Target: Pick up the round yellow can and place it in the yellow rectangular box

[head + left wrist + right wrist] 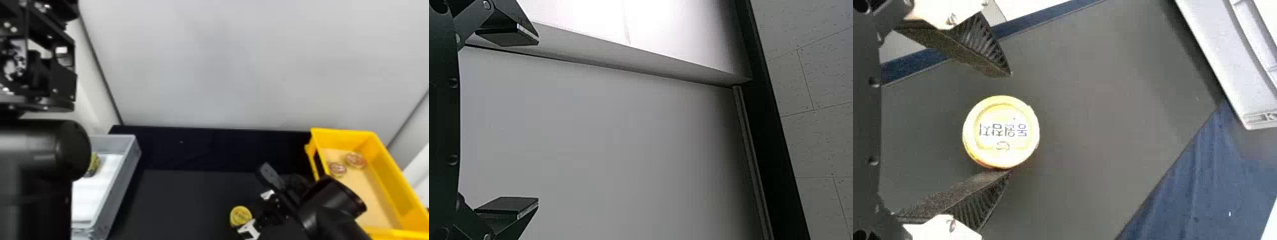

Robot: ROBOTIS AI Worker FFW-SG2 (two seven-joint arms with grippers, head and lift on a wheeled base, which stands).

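Pale wall panel (223, 63) backs the work area. Bench (185, 204) is dark, so the pale-lidded stuff stands out.

Left arm (48, 150) parked up at the left, over part of the grey tray; reads as kept out of the way, since the pick is on the right arm's side.

Yellow rectangular box (346, 138) at right, open top up for a drop from above. Grey tray (118, 188) at left; probably holds other stock, not the target here.

Left claw (538, 121): released, nothing between its fingers, raised in front of the panel. No job in this step, I'd say.

Right claw (1011, 123): released, straddling the can. Not centred: one finger at its side, touching or nearly so, the other with a clear gap. Spread like that so it can take the can by the side wall, lid left free. I'd even up the gap before clenching, else the can may slide or tip.

Round yellow can (241, 216) on the bench between tray and box, lid up, not lifted. After the grip: raise over the box's near wall, lower onto bare floor.

Smallest: yellow-green item (93, 164) in the tray; two round containers (356, 160) grouped toward the box's far end, leaving room nearer.
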